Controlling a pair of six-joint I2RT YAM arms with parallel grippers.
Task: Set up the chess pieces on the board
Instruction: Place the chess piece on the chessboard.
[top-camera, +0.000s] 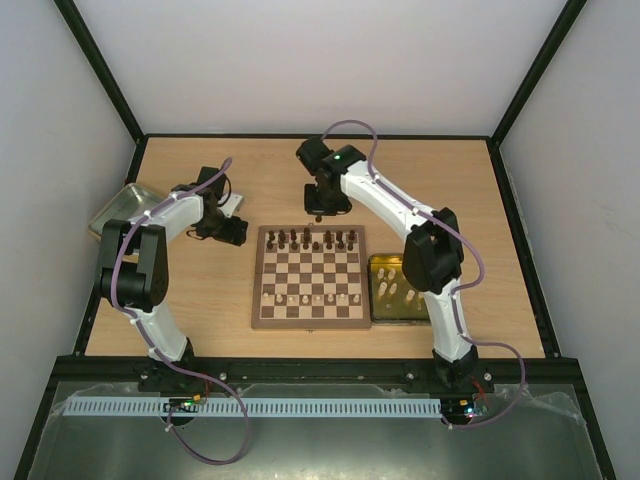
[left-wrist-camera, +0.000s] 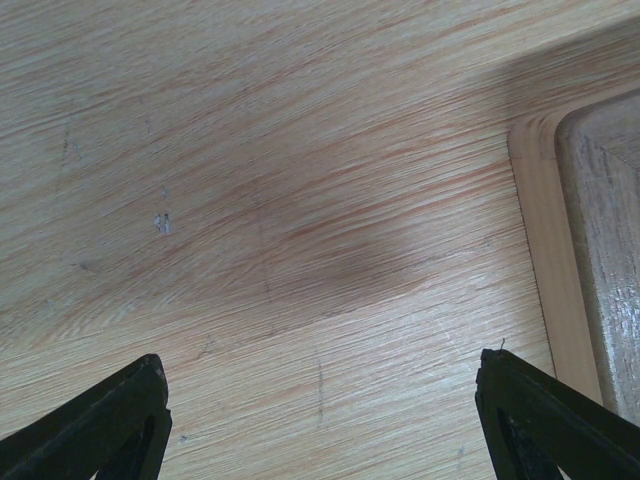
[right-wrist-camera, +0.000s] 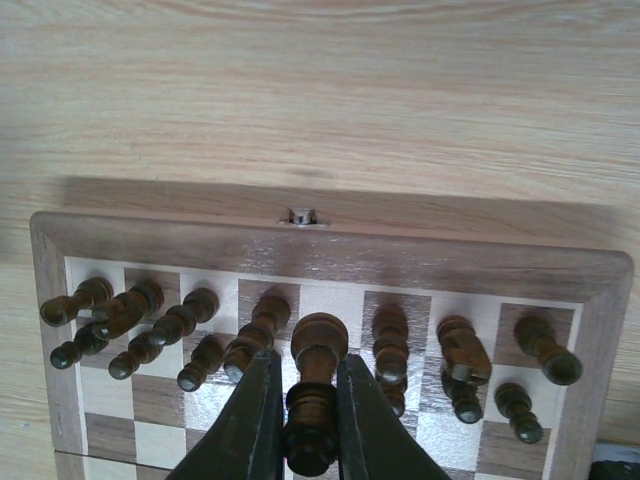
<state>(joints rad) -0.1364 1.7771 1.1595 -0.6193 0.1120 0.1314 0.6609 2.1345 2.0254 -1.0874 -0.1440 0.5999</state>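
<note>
The board (top-camera: 308, 278) lies mid-table with dark pieces (top-camera: 306, 240) in its far rows and pale pieces (top-camera: 308, 298) in a near row. My right gripper (top-camera: 318, 212) hovers over the board's far edge, shut on a dark brown chess piece (right-wrist-camera: 315, 390); its base hangs just beyond that edge, behind the back row. My left gripper (top-camera: 236, 232) is open and empty, low over bare table just left of the board's corner (left-wrist-camera: 590, 250); its fingertips (left-wrist-camera: 135, 400) frame only wood.
A gold tray (top-camera: 392, 290) with several pale pieces sits against the board's right edge. A metal tray (top-camera: 122, 208) lies at the far left. A metal clasp (right-wrist-camera: 300, 217) sits on the board's far edge.
</note>
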